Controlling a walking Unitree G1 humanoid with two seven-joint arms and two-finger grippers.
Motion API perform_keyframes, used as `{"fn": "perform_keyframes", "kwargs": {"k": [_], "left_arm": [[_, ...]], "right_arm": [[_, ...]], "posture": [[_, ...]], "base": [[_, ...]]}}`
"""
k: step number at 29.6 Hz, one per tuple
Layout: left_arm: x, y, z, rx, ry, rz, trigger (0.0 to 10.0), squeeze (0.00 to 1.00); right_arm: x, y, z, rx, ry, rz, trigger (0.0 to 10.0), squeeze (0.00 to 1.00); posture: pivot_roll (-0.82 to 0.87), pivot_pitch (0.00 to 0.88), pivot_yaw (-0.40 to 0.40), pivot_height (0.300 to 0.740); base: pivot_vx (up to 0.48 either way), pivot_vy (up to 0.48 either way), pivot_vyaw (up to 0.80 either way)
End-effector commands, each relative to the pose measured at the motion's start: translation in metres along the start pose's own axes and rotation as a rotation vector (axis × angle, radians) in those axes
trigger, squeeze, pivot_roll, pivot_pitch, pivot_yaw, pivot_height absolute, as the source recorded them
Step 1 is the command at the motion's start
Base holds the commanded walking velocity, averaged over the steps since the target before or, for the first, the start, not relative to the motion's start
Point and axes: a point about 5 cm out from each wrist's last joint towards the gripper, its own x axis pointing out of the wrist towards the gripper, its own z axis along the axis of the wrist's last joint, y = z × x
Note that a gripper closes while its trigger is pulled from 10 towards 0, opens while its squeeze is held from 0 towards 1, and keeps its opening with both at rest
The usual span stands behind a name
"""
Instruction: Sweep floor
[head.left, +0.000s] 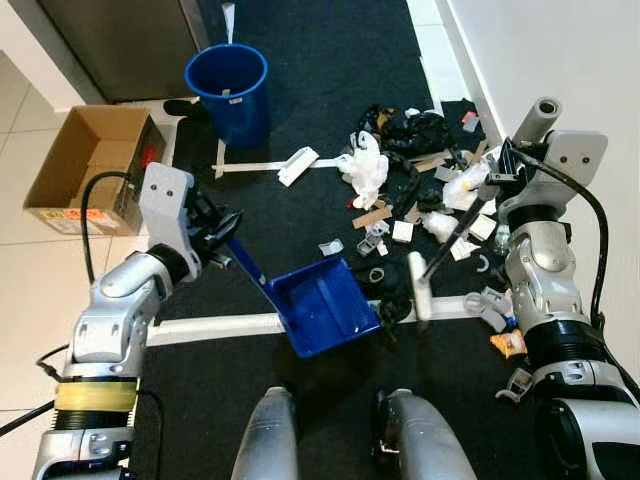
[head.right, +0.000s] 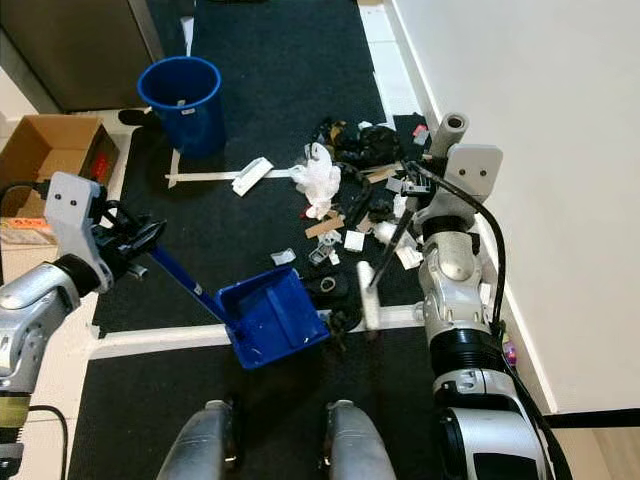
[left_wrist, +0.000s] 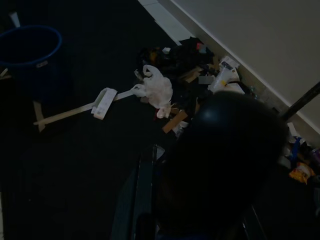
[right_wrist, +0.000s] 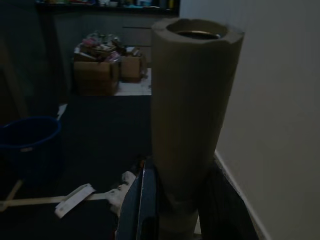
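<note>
My left gripper is shut on the long handle of a blue dustpan, whose tray rests tilted on the black mat in front of my legs. On the right, near the wall, my right gripper is shut on a broom; its grey handle end sticks up above the wrist and looms large in the right wrist view. The black stick slants down to a white brush head just right of the dustpan. A litter pile of paper, plastic and black scraps lies beyond the brush.
A blue bucket stands at the far left of the mat, with an open cardboard box on the tiles beside it. White tape strips cross the mat. A white wall runs close along the right. More scraps lie by my right arm.
</note>
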Motion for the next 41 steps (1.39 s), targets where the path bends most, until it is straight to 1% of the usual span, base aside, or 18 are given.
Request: {"fn": "perform_keyframes", "kwargs": {"k": [1,3,5,8,11,12,16,17,18,20,22,23,25,28,32,39,40,41], "left_arm": [[-0.005,0.007,0.01,0.059,-0.041,-0.004,10.0,0.0],[-0.006,0.009,0.011,0.084,-0.046,-0.024,10.0,0.0],[-0.006,0.01,0.011,0.092,-0.045,-0.031,10.0,0.0],[-0.007,0.018,0.011,0.124,-0.026,-0.055,10.0,0.0],[-0.006,0.021,0.009,0.141,-0.001,-0.086,10.0,0.0],[-0.006,0.023,0.008,0.147,-0.009,-0.097,10.0,0.0],[0.0,0.029,0.0,0.128,-0.011,-0.127,10.0,0.0],[0.002,0.031,-0.002,0.134,0.0,-0.126,10.0,0.0],[0.004,0.034,-0.005,0.118,0.014,-0.134,10.0,0.0],[0.004,0.035,-0.006,0.113,0.019,-0.137,10.0,0.0],[0.007,0.04,-0.009,0.07,0.025,-0.151,10.0,0.0],[0.009,0.044,-0.01,0.083,0.037,-0.131,10.0,0.0],[0.01,0.049,-0.011,0.102,0.05,-0.101,10.0,0.0],[0.009,0.052,-0.01,0.107,0.05,-0.097,10.0,0.0],[0.008,0.055,-0.007,0.098,0.032,-0.124,10.0,0.0],[0.006,0.054,-0.008,0.092,0.039,-0.181,10.0,0.0],[0.005,0.055,-0.01,0.115,0.061,-0.197,10.0,0.0],[0.005,0.055,-0.01,0.115,0.061,-0.197,10.0,0.0]], "right_arm": [[0.003,-0.002,0.007,-0.006,-0.038,-0.008,10.0,0.0],[0.005,-0.005,0.006,-0.013,-0.035,-0.025,10.0,0.0],[0.005,-0.006,0.006,-0.016,-0.033,-0.032,10.0,0.0],[0.007,-0.012,0.004,-0.028,-0.024,-0.057,10.0,0.0],[0.008,-0.014,0.004,-0.034,-0.024,-0.066,10.0,0.0],[0.008,-0.014,0.005,-0.036,-0.025,-0.067,10.0,0.0],[0.008,-0.017,0.004,-0.044,-0.02,-0.073,10.0,0.0],[0.009,-0.017,0.003,-0.045,-0.02,-0.075,10.0,0.0],[0.009,-0.018,0.003,-0.047,-0.019,-0.076,10.0,0.0],[0.009,-0.018,0.003,-0.049,-0.018,-0.077,10.0,0.0],[0.011,-0.018,0.002,-0.055,-0.015,-0.081,10.0,0.0],[0.012,-0.018,0.003,-0.059,-0.014,-0.083,10.0,0.0],[0.013,-0.019,0.003,-0.065,-0.01,-0.085,10.0,0.0],[0.014,-0.019,0.003,-0.068,-0.008,-0.085,10.0,0.0],[0.018,-0.017,0.004,-0.076,-0.005,-0.084,10.0,0.0],[0.022,-0.012,0.007,-0.079,-0.02,-0.071,10.0,0.0],[0.022,-0.008,0.004,-0.084,-0.011,-0.064,10.0,0.0],[0.022,-0.008,0.004,-0.084,-0.011,-0.064,10.0,0.0]], "posture": [[0.0,0.194,-0.003,0.74],[0.0,0.19,-0.001,0.74],[0.0,0.19,-0.001,0.74],[0.0,0.185,0.005,0.74],[0.01,0.186,0.007,0.74],[0.01,0.191,0.006,0.74],[0.0,0.206,0.007,0.74],[0.0,0.213,0.008,0.74],[0.0,0.213,0.008,0.74],[0.0,0.216,0.007,0.74],[-0.01,0.229,0.006,0.74],[-0.01,0.246,0.004,0.74],[-0.01,0.253,0.003,0.74],[-0.01,0.26,0.001,0.74],[0.01,0.273,0.0,0.74],[0.05,0.295,0.004,0.74],[0.07,0.311,0.008,0.74],[0.07,0.311,0.008,0.74]], "base": [[0.0,0.0,0.0],[0.0,0.0,0.0],[0.0,0.0,0.0],[0.0,0.0,0.0],[0.0,0.0,0.0],[0.0,0.0,0.0],[0.0,0.0,0.0],[0.0,0.0,0.0],[0.0,0.0,0.0],[0.0,0.0,0.0],[0.0,0.0,0.0],[0.0,0.0,0.0],[0.0,0.0,0.0],[0.0,0.0,0.0],[0.0,0.0,0.0],[0.0,0.0,0.0],[0.0,0.0,0.0],[0.0,0.0,0.0]]}}
